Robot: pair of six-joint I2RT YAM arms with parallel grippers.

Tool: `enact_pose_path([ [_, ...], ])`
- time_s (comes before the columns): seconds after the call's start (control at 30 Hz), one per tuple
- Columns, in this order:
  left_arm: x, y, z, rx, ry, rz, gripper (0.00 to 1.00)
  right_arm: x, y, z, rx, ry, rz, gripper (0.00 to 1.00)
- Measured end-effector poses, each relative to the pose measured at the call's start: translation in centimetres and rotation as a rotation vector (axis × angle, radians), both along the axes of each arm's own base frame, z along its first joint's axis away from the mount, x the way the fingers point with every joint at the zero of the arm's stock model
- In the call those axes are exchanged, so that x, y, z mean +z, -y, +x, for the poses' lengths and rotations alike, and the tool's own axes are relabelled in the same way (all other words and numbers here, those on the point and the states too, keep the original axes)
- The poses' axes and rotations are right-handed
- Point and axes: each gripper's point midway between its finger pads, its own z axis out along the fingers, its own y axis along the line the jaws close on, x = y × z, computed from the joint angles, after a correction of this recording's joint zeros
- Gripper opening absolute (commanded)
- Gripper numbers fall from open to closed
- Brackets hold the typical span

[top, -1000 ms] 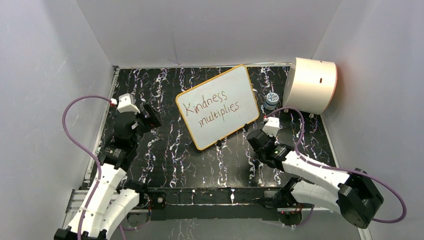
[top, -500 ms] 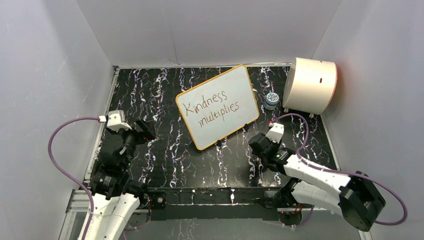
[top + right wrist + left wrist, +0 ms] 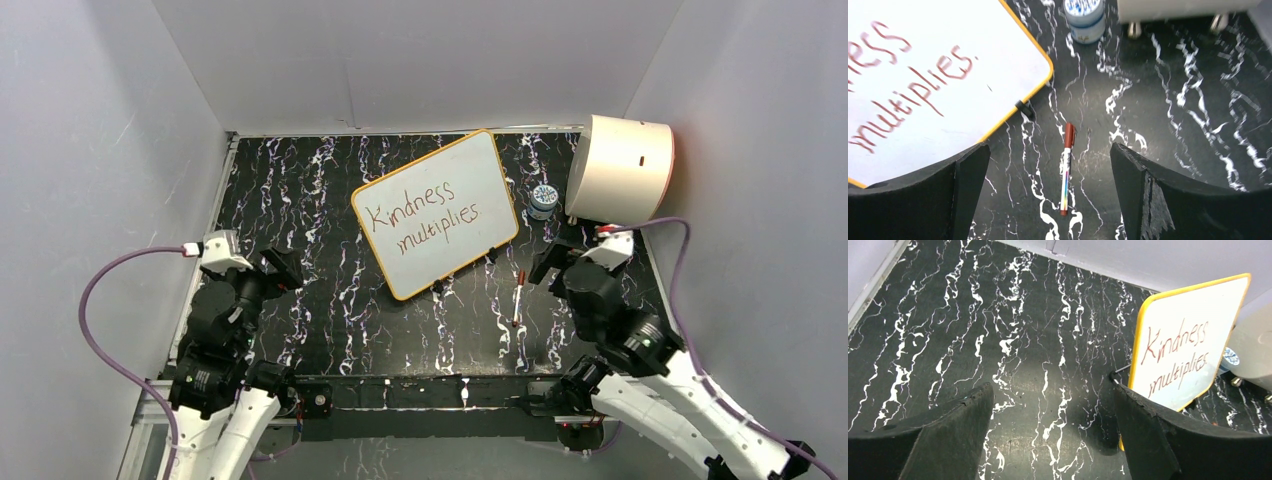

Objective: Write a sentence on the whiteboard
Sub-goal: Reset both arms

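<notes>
Looks done: whiteboard propped mid-frame, carrying the sentence in two slanted red lines
Finds the marker lying loose on the mat, just right of the board's lower corner (probably parked there because nothing remains to write). Holds nothing in the right gripper at lower right, jaws spread wide near the marker; same for the left gripper at lower left, wide and empty
</notes>
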Motion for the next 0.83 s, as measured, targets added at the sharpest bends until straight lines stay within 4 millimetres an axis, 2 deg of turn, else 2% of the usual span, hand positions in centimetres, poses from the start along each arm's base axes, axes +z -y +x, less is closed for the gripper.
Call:
enact_pose_path([
  [0.1,1.9,-0.2,-0.6,-0.001,0.031,-0.008,0.86,3.5,1.0,-0.5,0.013,0.071,0.007,0.99],
  [0.27,5.3,-0.4,-1.6,0.000,0.105,-0.024,0.86,6.6,2.4,-1.3,0.032,0.145,-0.019,0.99],
  [0.4,6.6,-0.7,-2.0,0.007,0.137,-0.033,0.86,7.2,3.3,-1.8,0.043,0.176,-0.053,0.99],
  [0.53,6.4,-0.9,-2.0,0.016,0.131,-0.031,0.86,7.8,4.0,-2.2,0.044,0.212,-0.060,0.99],
  [0.83,6.6,-1.0,-2.1,0.025,0.140,-0.037,0.86,6.9,4.3,-2.2,0.045,0.208,-0.094,0.99],
])
